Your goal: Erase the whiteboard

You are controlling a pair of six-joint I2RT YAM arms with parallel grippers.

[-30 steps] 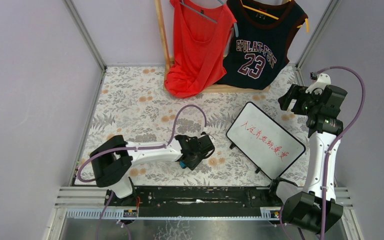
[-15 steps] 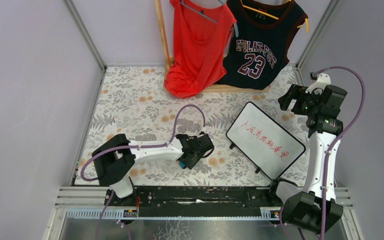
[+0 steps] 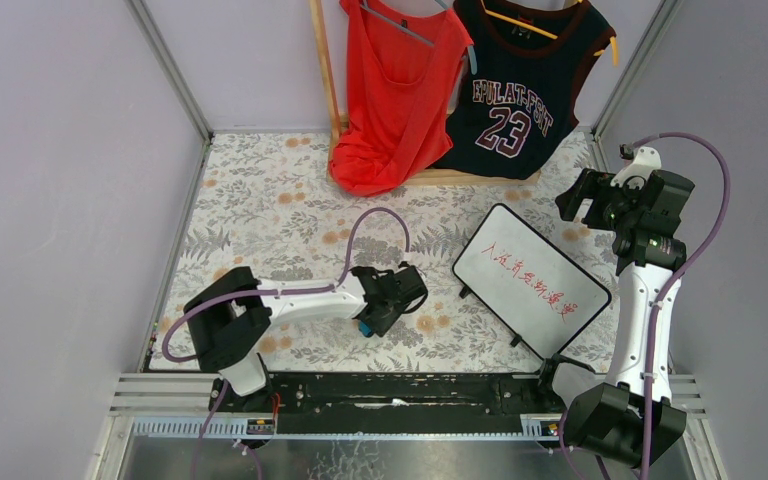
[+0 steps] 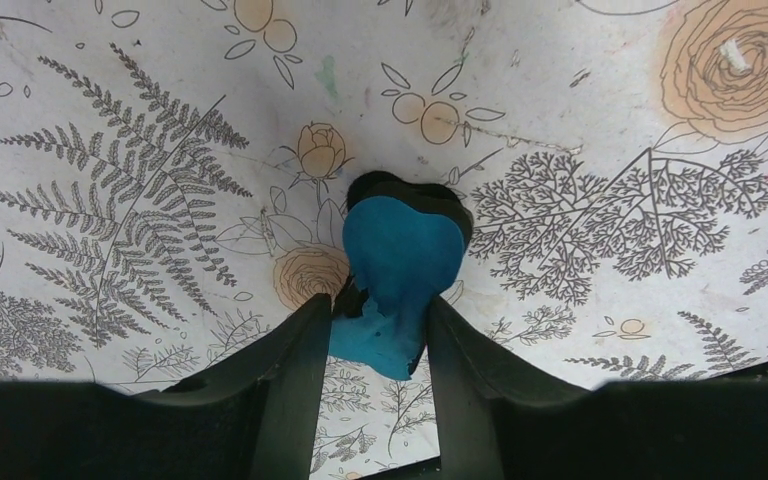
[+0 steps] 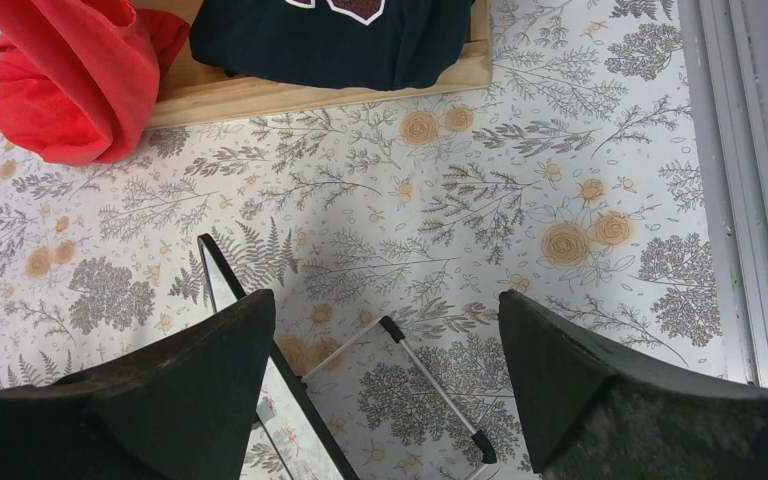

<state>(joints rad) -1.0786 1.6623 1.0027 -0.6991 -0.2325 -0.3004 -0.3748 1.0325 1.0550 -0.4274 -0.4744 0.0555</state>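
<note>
**A:** Where is the whiteboard (image 3: 532, 280), and which way from the claw?

**B:** In the top view it stands propped at a slant on the flowered table (image 3: 270, 200), right of the centre of the frame. Its long axis runs diagonally, from upper left to lower right. The red writing follows this same line and none of it is wiped yet.

**A:** And the left gripper (image 3: 385, 305)?

**B:** It is low over the table, near the middle of the frame, so the board is to its right and a little upward. Its fingers are clenched on a blue eraser (image 4: 400, 265), which has a black underside. In the wrist view the eraser stands out ahead of the fingertips, over the table pattern.

**A:** Which arm is nearer to the board?

**B:** Both are near. The left one is beside the board's left corner. The right gripper (image 3: 585, 195) hangs by the upper right edge, spread wide and holding nothing. I judge the left arm must do the wiping, because it has the eraser.

**A:** Is something in the way?

**B:** Between the left claw and the board I see only bare table. The red top (image 3: 395, 90) and the dark jersey (image 3: 520, 85) hang at the top of the frame, well apart. The raised frame and the small feet could catch the eraser if it comes in too low.
</note>
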